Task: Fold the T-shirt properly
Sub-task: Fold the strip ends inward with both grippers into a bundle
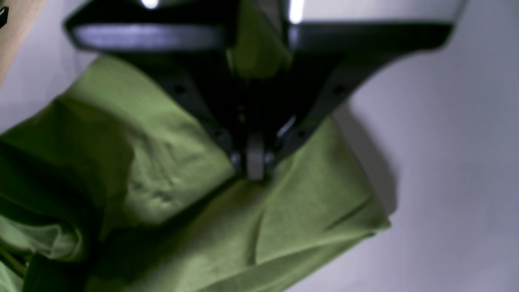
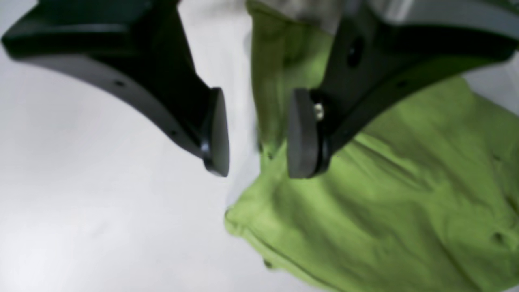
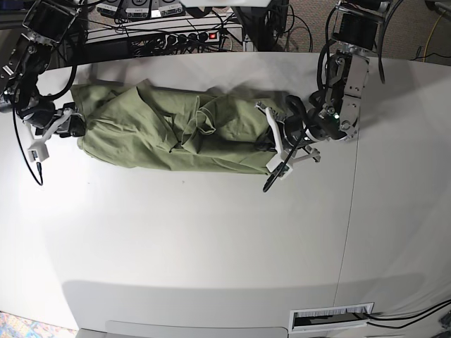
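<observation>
The green T-shirt (image 3: pixel 176 130) lies bunched in a long, wrinkled band across the far half of the white table. At its right end in the base view, my left gripper (image 3: pixel 272 144) is shut on the cloth. The left wrist view shows the fingertips (image 1: pixel 255 162) pinched together on a fold of the T-shirt (image 1: pixel 174 162), with fabric running up between the fingers. My right gripper (image 3: pixel 73 125) is at the shirt's left end. In the right wrist view the right gripper (image 2: pixel 259 136) stands open, its pads apart over the edge of the T-shirt (image 2: pixel 405 194) and holding nothing.
A power strip and cables (image 3: pixel 176 35) run along the table's back edge. A seam in the tabletop (image 3: pixel 356 176) runs front to back on the right. A small vent-like plate (image 3: pixel 331 318) sits at the front edge. Bare white table (image 3: pixel 211 239) lies in front of the shirt.
</observation>
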You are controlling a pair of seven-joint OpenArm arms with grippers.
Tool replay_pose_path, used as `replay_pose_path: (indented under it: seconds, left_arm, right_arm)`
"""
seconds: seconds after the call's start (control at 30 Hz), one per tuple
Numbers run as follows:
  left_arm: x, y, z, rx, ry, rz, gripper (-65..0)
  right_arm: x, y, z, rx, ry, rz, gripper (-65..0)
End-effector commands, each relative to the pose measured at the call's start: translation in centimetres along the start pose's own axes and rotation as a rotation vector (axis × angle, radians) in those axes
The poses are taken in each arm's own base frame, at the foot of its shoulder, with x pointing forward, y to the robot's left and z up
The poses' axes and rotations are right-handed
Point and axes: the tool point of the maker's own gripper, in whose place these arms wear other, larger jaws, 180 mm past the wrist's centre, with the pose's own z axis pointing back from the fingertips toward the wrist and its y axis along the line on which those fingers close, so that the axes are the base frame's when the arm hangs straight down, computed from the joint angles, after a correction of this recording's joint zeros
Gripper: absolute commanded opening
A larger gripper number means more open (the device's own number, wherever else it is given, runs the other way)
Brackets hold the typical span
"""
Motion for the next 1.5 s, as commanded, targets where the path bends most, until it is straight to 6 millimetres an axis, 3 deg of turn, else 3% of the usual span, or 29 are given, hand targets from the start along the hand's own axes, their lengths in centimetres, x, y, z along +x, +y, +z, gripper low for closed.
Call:
replay_pose_path:
  seconds: [0.0,0.3,0.67,1.1,1.17,1.33,1.47]
  left_arm:
    - [-3.7,1.7,0.5,0.076,0.171,-0.028,-65.0]
    - [-3.5,1.4,0.4,0.061,0.159,-0.016,-65.0]
    - [-3.5,1.1,0.4,0.043,0.157,-0.035,-65.0]
    - [-3.5,1.1,0.4,0.044,0.158,-0.035,-65.0]
    - [-3.5,1.1,0.4,0.044,0.159,-0.035,-65.0]
    - [-3.5,1.0,0.4,0.040,0.156,-0.032,-65.0]
    - [-3.1,0.0,0.2,-0.007,0.125,0.008,-65.0]
  right_arm:
    - [1.6,-0.3,0.7,0.003,-0.052,0.007,-39.9]
    - [-1.3,-0.9,-0.9,0.050,0.002,-0.110,-39.9]
    - [-1.3,0.1,-1.4,0.115,-0.024,-0.160,-39.9]
    - [-3.0,6.0,-5.1,0.250,0.091,-0.042,-40.3]
    - [-3.0,5.9,-5.0,0.247,0.093,-0.041,-43.9]
    - [-3.3,4.8,-4.2,0.226,0.136,-0.020,-65.0]
    - [-2.8,4.3,-2.8,0.256,0.158,-0.016,-65.0]
